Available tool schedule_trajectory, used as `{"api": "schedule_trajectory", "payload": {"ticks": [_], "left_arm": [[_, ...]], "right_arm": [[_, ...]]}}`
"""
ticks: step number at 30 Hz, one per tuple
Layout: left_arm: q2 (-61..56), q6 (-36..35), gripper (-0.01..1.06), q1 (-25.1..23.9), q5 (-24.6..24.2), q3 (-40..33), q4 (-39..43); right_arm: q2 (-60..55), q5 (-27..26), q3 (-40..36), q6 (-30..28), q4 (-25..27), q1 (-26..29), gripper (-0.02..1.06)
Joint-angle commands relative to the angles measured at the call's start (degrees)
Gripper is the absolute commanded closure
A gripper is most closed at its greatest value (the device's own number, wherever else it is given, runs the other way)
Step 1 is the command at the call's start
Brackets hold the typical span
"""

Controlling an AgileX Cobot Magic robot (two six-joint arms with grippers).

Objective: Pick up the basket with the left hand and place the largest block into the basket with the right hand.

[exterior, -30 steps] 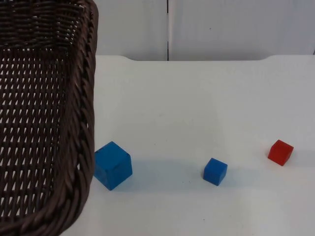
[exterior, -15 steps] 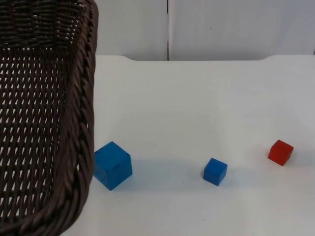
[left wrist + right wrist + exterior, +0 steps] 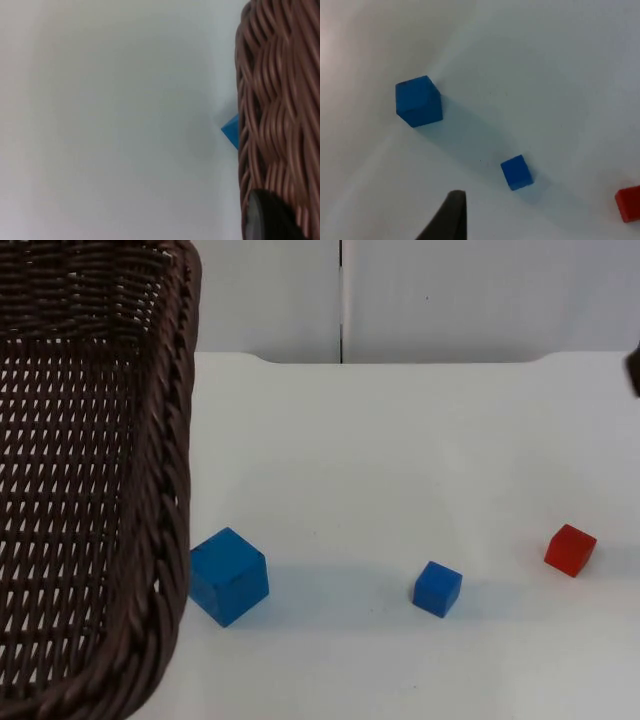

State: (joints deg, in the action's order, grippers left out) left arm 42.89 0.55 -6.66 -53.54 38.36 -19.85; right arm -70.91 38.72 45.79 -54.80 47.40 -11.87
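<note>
Basket (image 3: 90, 480) aloft beside large blue block (image 3: 229, 576) on table (image 3: 400, 440).

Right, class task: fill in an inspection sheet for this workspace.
Surface: white table, three blocks resting on it.
Job's things: basket raised at the left; large blue block on the table beside it, not in it.
Clutter: small blue block and red block, apart, further right.
Grippers: left gripper holds the basket's rim; right gripper over the blocks.
Surroundings: grey wall behind the table.
</note>
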Motion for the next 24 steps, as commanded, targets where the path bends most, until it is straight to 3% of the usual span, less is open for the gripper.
{"api": "schedule_trajectory", "payload": {"ticks": [1, 2, 5, 7, 21, 24], "left_arm": [[-0.5, -0.1, 1.05, -0.1, 1.3, 0.1, -1.6], [-0.5, -0.1, 1.05, -0.1, 1.3, 0.1, -1.6], [-0.5, 0.2, 1.05, -0.1, 1.3, 0.1, -1.6], [-0.5, 0.3, 1.05, -0.1, 1.3, 0.1, -1.6], [-0.5, 0.3, 1.05, -0.1, 1.1, 0.1, -1.6], [-0.5, 0.3, 1.05, -0.1, 0.8, 0.1, -1.6]], "right_arm": [[-3.0, -6.0, 0.4, -3.2, 0.7, -5.2, 0.00], [-3.0, -6.0, 0.4, -3.2, 0.7, -5.2, 0.00], [-8.8, -14.5, 0.5, -4.5, 0.7, -13.1, 0.00], [-12.4, -16.2, 2.0, -6.1, 0.7, -16.8, 0.00], [-34.5, -16.3, 18.8, -7.8, 0.7, -28.0, 0.00], [-39.9, -18.8, 22.8, -7.8, 0.7, -30.2, 0.00]]}}
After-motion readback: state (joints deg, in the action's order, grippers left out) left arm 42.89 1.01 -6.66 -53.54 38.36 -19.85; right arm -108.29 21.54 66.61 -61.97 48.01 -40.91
